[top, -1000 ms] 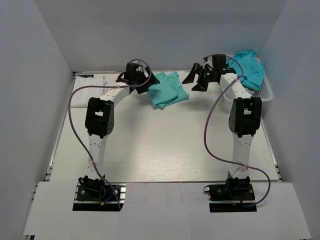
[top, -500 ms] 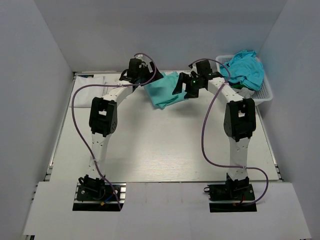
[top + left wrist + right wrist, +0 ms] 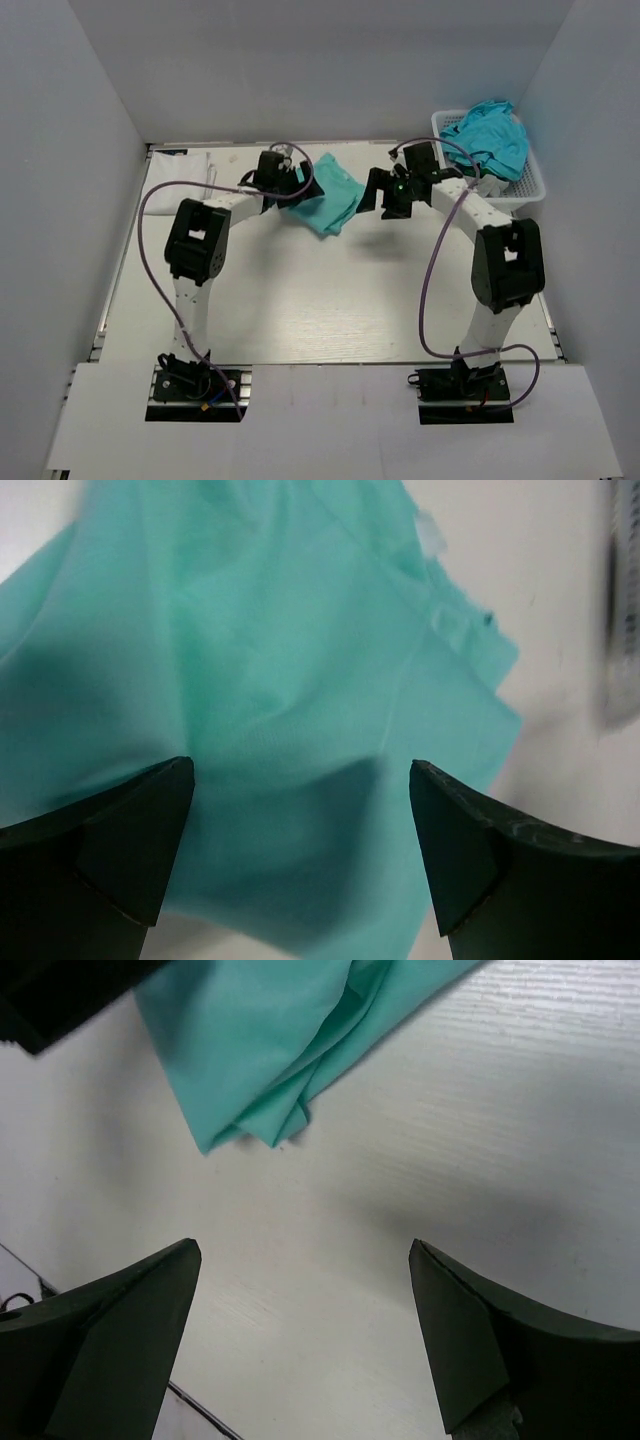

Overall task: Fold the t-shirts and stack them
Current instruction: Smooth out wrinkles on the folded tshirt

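1. The mint green t-shirt [image 3: 327,193] lay crumpled on the table [image 3: 300,290], towards the far side and between the two arms, with its folds bunched rather than spread flat
2. The left gripper [image 3: 300,775] hung right over that shirt with its fingers spread wide and nothing between them; cloth filled the gap in the left wrist view, which suggests it was placed there to come down on the fabric
3. The right gripper [image 3: 305,1260] was also spread wide and empty, over bare table just beside the shirt's bunched corner, probably so it could take the opposite edge
4. With one arm on each side, the likely aim was to pull the shirt out flat before folding; that step was not yet done
5. A turquoise t-shirt [image 3: 490,135] sat heaped in the white basket [image 3: 528,188] at the far right, well apart from both grippers, apparently waiting its turn
6. A pale flat cloth [image 3: 190,170] lay at the far left corner; whether it was a folded shirt I could not tell
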You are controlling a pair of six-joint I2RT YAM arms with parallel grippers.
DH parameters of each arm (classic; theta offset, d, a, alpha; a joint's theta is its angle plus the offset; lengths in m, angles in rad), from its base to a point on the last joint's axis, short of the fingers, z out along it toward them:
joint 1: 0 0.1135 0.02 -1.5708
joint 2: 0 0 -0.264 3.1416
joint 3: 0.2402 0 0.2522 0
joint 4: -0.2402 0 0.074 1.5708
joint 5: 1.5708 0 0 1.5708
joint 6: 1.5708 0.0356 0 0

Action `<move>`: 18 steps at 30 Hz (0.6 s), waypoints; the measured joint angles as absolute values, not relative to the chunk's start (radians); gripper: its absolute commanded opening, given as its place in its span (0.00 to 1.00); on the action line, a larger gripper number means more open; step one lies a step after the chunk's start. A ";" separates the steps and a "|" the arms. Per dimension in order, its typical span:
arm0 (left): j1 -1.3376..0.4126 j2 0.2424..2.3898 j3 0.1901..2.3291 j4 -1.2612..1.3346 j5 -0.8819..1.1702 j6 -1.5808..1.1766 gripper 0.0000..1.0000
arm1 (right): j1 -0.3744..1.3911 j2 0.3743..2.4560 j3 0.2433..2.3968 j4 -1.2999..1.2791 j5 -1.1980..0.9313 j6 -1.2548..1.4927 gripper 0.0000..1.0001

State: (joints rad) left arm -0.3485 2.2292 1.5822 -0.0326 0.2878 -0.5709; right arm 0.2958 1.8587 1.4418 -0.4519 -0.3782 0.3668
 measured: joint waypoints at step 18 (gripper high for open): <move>-0.598 1.038 0.738 -0.527 0.057 -0.832 1.00 | 0.523 1.408 0.919 -0.386 -0.303 0.219 0.91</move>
State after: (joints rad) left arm -0.5976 1.0378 0.7376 -0.5274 0.0574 -0.8322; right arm 0.5228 1.4078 0.9192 -0.3859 -0.3031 0.2192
